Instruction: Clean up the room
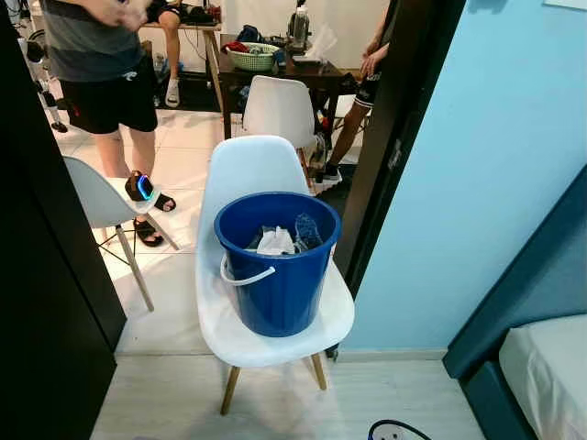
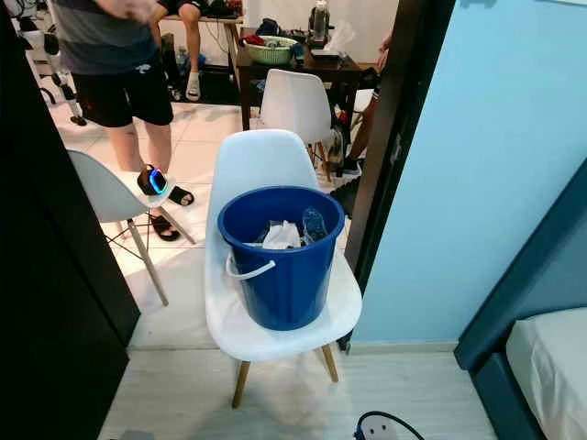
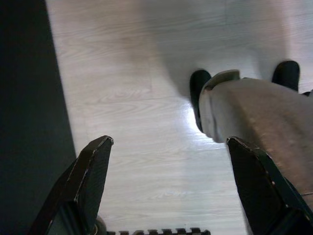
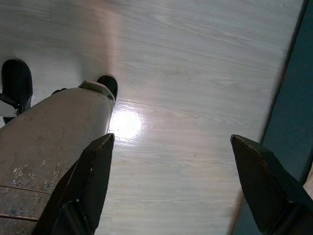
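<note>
A blue bucket with a white handle stands on the seat of a white chair right in front of me, in the doorway. Crumpled white paper and a blue piece of rubbish lie inside it. My left gripper hangs open over the pale wood floor, beside my own grey leg. My right gripper hangs open as well, over the same floor, nothing between its fingers.
A person in black shorts stands behind a second white chair carrying a small black device. A dark door frame, a light blue wall and a bed corner are on the right; a dark cabinet is on the left.
</note>
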{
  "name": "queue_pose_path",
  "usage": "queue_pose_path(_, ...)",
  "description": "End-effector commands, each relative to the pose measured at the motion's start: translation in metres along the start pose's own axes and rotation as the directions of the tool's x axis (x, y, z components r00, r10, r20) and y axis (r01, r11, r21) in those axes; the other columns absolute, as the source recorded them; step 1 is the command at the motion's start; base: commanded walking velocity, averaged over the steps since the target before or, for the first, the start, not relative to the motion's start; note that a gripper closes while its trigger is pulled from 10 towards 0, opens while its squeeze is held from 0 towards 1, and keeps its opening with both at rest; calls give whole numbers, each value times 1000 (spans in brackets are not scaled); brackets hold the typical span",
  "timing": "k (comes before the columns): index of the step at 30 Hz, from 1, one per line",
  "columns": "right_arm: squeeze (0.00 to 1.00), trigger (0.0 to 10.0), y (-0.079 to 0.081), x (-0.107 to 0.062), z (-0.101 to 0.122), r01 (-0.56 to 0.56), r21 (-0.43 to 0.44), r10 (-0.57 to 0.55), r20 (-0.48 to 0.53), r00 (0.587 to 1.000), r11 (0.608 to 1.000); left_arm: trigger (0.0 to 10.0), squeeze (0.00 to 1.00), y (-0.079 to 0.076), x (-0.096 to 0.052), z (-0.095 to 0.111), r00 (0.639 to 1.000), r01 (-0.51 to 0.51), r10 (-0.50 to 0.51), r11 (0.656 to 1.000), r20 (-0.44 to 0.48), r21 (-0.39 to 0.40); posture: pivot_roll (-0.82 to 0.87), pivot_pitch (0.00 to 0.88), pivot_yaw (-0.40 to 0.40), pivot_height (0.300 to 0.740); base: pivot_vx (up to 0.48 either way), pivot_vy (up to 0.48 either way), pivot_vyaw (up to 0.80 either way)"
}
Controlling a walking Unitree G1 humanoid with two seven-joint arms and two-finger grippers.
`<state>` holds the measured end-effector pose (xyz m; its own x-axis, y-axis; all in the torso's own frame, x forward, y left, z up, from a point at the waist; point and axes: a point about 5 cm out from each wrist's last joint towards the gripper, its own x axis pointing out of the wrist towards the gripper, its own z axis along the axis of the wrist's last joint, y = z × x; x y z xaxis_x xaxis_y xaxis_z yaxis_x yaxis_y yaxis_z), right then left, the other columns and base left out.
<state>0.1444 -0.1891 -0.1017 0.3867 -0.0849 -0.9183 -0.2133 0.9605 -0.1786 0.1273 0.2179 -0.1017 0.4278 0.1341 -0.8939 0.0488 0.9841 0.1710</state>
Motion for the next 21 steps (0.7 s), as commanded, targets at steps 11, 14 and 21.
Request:
queue_pose_path(11, 0, 10000, 1, 0, -6, -11, 6, 12, -21, 1000, 1000, 10000, 0, -7, 1, 3, 1000, 22, -22, 1000, 5, 6, -38, 0, -64, 740, 0, 0, 0)
queue_pose_path(14, 0, 10000, 3, 0, -7, -15, 2, 15, -23, 1000, 1000, 10000, 0, -7, 0, 0, 1000, 21, -21, 1000, -2, 7, -36, 0, -63, 740, 0, 0, -604)
queue_pose_path(21, 0, 10000, 4, 0, -4, -22, -5, 22, -18, 1000, 1000, 10000, 0, -4, 1, 5, 1000, 11, -11, 1000, 11, -11, -34, 0, -56, 740, 0, 0, -800)
